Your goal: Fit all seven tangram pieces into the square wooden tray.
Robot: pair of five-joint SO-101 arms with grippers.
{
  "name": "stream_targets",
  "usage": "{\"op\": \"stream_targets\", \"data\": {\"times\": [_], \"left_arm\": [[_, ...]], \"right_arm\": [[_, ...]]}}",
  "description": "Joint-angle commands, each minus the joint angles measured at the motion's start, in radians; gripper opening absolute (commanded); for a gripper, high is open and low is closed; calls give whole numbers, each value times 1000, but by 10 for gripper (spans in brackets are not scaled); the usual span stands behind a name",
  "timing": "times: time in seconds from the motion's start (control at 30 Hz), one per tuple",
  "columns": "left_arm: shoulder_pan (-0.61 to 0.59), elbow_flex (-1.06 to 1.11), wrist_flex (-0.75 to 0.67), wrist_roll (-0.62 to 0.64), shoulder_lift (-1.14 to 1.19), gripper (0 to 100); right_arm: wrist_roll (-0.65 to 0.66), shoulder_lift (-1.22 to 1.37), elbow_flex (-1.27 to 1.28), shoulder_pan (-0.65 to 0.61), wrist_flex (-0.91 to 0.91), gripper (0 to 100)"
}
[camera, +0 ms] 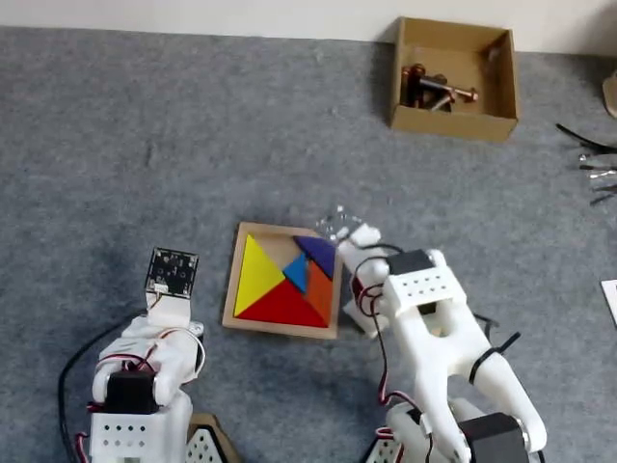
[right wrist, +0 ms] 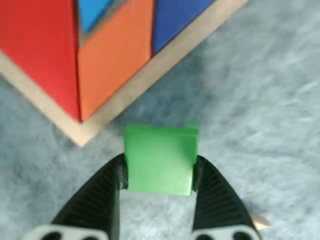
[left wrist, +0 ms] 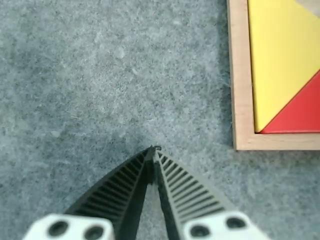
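Note:
The square wooden tray [camera: 231,289] lies on the grey carpet and holds a yellow triangle [camera: 255,272], a red triangle [camera: 284,304], a small blue piece [camera: 296,273], an orange piece [camera: 319,280] and a dark blue piece [camera: 318,251]. Bare wood shows along its far side. My right gripper [right wrist: 159,172] is shut on a green piece [right wrist: 160,159], just off the tray's rim [right wrist: 135,90] beside the orange piece [right wrist: 112,55]. My left gripper [left wrist: 152,151] is shut with nothing in it, over the carpet beside the tray's rim [left wrist: 239,75] near the yellow triangle [left wrist: 282,60].
A cardboard box [camera: 453,121] with metal parts stands at the back right. Dark cables [camera: 588,154] lie at the right edge. The left arm [camera: 145,371] and right arm [camera: 429,309] fill the near side. Open carpet stretches behind and left of the tray.

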Motion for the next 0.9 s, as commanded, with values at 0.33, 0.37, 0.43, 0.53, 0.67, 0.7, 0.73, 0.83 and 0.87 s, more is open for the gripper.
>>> {"op": "stream_targets", "data": {"times": [0.33,0.37,0.43,0.53,0.67,0.7,0.73,0.83,0.87], "left_arm": [[-8,19,5,-5,-5,5],[-8,19,5,-5,-5,5],[-8,19,5,-5,-5,5],[-8,19,5,-5,-5,5],[-8,19,5,-5,-5,5],[-8,19,5,-5,-5,5],[-8,19,5,-5,-5,5],[-8,19,5,-5,-5,5],[-8,19,5,-5,-5,5]], "right_arm": [[-207,-30,-282,-179,-36,5],[-207,-30,-286,-202,-67,5],[-207,-28,-286,-239,-131,5],[-261,-28,-286,-269,-219,5],[-307,-21,-285,-274,-341,5],[-311,-5,-285,-274,-354,5],[-311,21,-289,-274,-358,5],[-311,133,-295,-286,-360,5],[-311,170,-306,-292,-367,5]]}}
